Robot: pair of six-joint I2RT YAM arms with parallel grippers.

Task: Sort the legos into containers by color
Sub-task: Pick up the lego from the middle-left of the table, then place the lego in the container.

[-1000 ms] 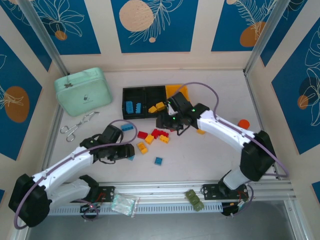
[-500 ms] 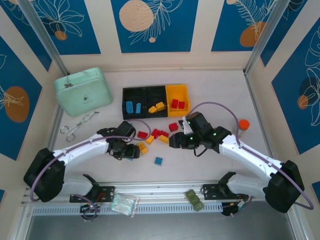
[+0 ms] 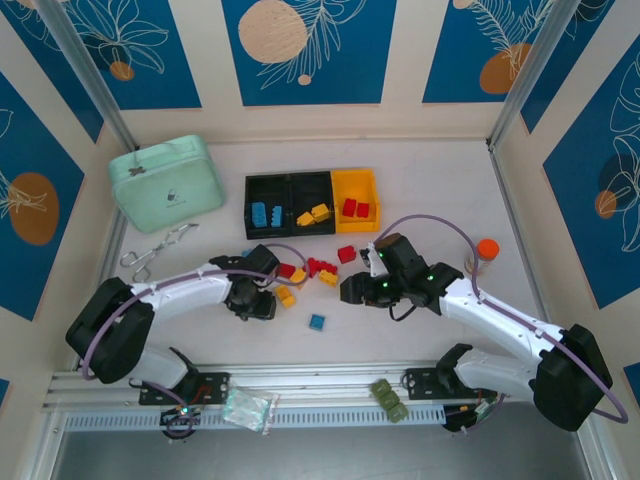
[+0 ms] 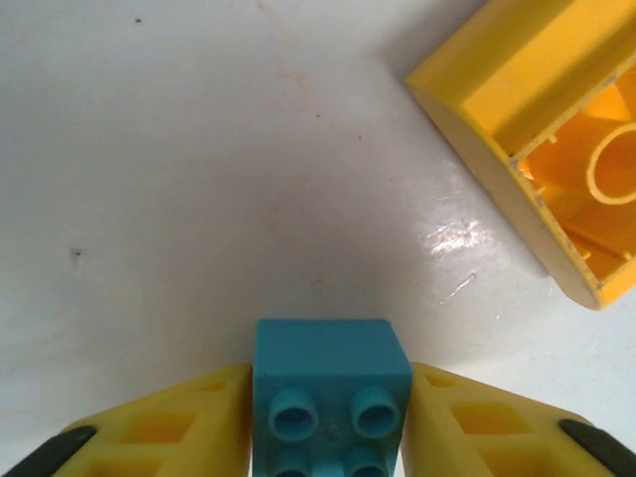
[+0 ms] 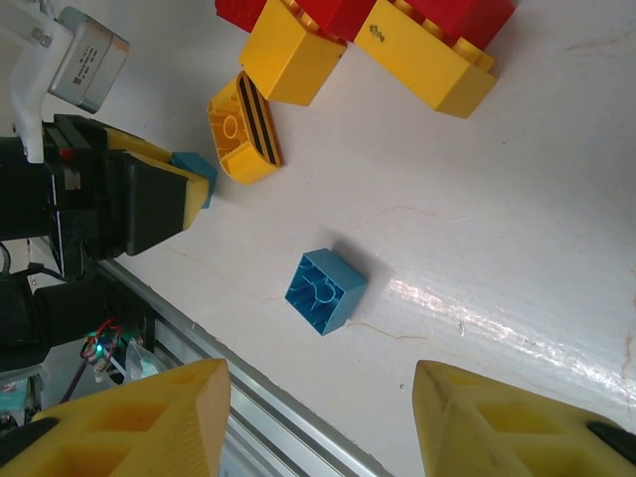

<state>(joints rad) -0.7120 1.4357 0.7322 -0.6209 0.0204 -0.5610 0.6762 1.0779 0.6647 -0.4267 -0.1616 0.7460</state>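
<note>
Left gripper: clamped on the small blue brick, flat sides pinched, bottom centre of its wrist view.
Right gripper: spread, empty, over a loose blue brick.
Handling: likely light, rigid and slick; grip opposite walls, not the studs.
Destination: left black bin, upper centre.

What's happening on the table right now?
Lego sorting by colour is under way. The left claw is shut on a blue brick low over the table, beside a tipped yellow brick. The right claw is open and empty above a second blue brick. The bins already hold blue, yellow and red bricks, one colour each. A red and yellow pile waits between the arms.
</note>
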